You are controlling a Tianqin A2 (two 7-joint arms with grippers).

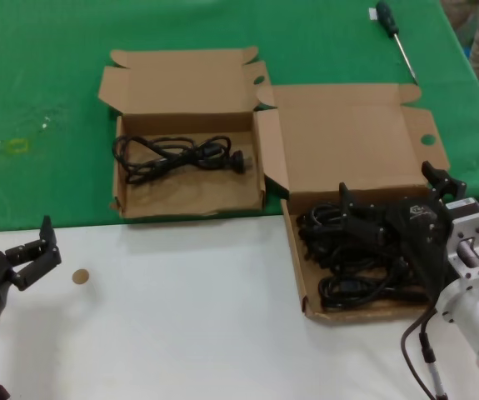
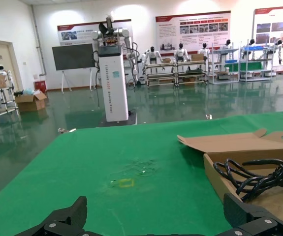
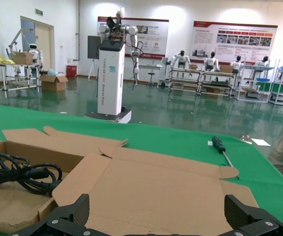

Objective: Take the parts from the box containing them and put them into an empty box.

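Note:
Several black power cords point(image 1: 351, 254) lie piled in the wider, shallow box point(image 1: 296, 267) at the right, its broad lid point(image 1: 347, 137) folded back. My right gripper point(image 1: 386, 185) hovers open just above that pile with nothing between its fingers; in the right wrist view the right gripper point(image 3: 156, 212) faces the lid point(image 3: 156, 189). The narrower box point(image 1: 121, 204) at the left holds one looped cord point(image 1: 181, 156), which also shows as a cord point(image 2: 259, 177) in the left wrist view. My left gripper point(image 1: 43, 246) waits open over the white table at the near left, the left gripper point(image 2: 156, 216) holding nothing.
A green-handled screwdriver point(image 1: 396, 33) lies on the green cloth point(image 1: 39, 100) at the far right. A small brown disc point(image 1: 80, 277) sits on the white table point(image 1: 189, 317). A faint yellow mark point(image 1: 14, 146) is on the cloth at the left.

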